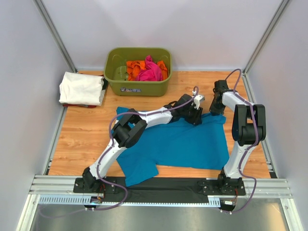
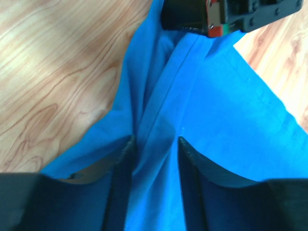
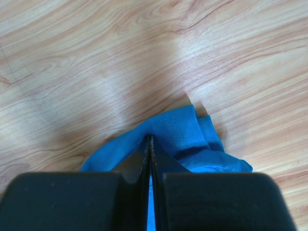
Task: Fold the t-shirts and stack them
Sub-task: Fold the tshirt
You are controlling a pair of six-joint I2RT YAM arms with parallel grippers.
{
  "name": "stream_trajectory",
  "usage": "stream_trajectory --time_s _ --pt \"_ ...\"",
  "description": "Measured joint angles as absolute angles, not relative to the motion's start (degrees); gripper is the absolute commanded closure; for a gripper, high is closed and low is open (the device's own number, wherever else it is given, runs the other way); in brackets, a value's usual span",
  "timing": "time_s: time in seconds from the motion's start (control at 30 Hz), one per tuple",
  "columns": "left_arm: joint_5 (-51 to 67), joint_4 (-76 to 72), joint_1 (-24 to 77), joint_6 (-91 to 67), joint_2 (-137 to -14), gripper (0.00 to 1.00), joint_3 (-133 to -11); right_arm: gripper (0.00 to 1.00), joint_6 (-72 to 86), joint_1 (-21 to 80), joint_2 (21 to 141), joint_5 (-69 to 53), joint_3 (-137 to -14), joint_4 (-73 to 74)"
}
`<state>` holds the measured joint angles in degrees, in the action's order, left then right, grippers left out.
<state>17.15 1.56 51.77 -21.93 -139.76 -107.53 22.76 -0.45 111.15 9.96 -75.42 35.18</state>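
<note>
One teal-blue cloth t-shirt [image 1: 183,144] spread on the light wooden desk [image 1: 82,130].

Light, limp, quick to bunch, I'd say, so hem and shoulder corners are the places to take it. At its far edge the left gripper [image 2: 155,142] stands apart astride a raised fold; the right gripper [image 3: 150,139] is pinched together on a bunched corner. Beyond: one folded white t-shirt [image 1: 81,87], then an olive-green plastic tub [image 1: 137,86] holding one pink shirt [image 1: 150,71] and orange cloth [image 1: 134,67] I cannot count.

In front of the olive-green tub [image 1: 139,87], the teal-blue t-shirt [image 1: 185,144] was plain, on a tabletop [image 1: 79,137] of pale wood grain. Inside the tub I saw a pink t-shirt [image 1: 150,72] and an orange t-shirt [image 1: 134,69]. Left of it was a white t-shirt [image 1: 81,87].
</note>
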Motion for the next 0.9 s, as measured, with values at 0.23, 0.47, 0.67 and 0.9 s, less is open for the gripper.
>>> stream_trajectory --time_s 0.23,0.47,0.67,0.9 --pt "17.43 1.78 51.77 -21.43 -140.11 0.85 -107.53 1.0 22.85 -0.45 111.15 9.96 -75.42 35.18" --pt "17.02 0.19 51.79 -20.6 -139.02 0.92 -104.79 1.0 23.24 -0.45 111.55 9.96 -76.07 35.94" --pt "14.68 -0.78 52.14 -18.48 -134.39 0.92 -99.24 1.0 23.81 -0.45 111.83 10.02 -76.51 36.47" --pt "14.55 -4.36 53.17 -15.09 -128.9 0.91 -92.95 1.0 24.21 -0.45 112.09 10.37 -76.9 36.95"
